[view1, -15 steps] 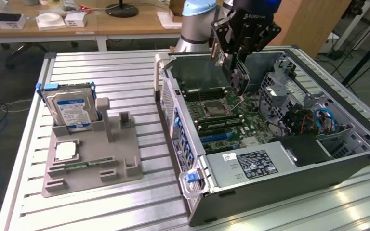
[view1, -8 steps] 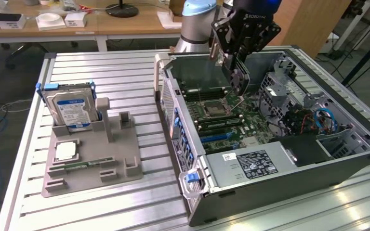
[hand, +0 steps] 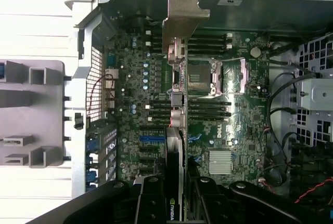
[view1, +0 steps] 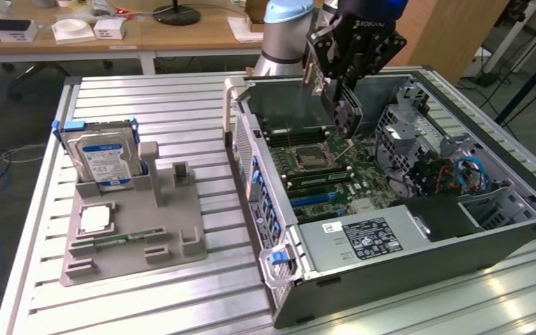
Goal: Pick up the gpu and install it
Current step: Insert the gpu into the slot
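The gpu (hand: 177, 104) held over the motherboard (hand: 130, 78)
It is pinched edge-on by the gripper (hand: 177, 190); it is suspended over the open case (view1: 407, 269)

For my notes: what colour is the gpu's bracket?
Silver metal; the bracket shows best in wrist view.

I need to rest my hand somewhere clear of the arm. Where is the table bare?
Bare slats on the table on the far side of the hard drive, and along its near edge in front of the grey fixture. Crowded: the open case, where the gripper holds the gpu over the motherboard.
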Robot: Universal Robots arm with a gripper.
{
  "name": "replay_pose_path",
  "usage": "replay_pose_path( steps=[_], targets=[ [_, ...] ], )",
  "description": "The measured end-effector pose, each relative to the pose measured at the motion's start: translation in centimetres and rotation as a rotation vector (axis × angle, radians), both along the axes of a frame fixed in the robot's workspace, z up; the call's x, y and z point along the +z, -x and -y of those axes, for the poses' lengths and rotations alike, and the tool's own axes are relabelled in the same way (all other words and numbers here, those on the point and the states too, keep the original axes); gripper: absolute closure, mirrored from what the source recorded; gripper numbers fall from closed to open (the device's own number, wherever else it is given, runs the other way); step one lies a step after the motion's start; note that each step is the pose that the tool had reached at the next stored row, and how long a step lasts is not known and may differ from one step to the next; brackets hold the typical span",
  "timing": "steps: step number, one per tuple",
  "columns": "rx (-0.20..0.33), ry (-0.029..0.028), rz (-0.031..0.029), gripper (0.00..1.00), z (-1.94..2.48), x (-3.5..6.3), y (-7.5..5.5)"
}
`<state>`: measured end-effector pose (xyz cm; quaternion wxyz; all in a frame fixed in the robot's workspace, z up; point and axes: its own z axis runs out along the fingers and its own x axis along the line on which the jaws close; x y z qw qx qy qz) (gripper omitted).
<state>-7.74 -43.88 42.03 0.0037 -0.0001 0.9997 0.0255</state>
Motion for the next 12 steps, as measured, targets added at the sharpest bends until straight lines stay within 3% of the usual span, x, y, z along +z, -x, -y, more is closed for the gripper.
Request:
replay_pose_path(
  steps=[12],
  targets=[
    [0.035, 0.0, 0.0, 0.74, 0.0, -0.01, 0.0]
  ],
)
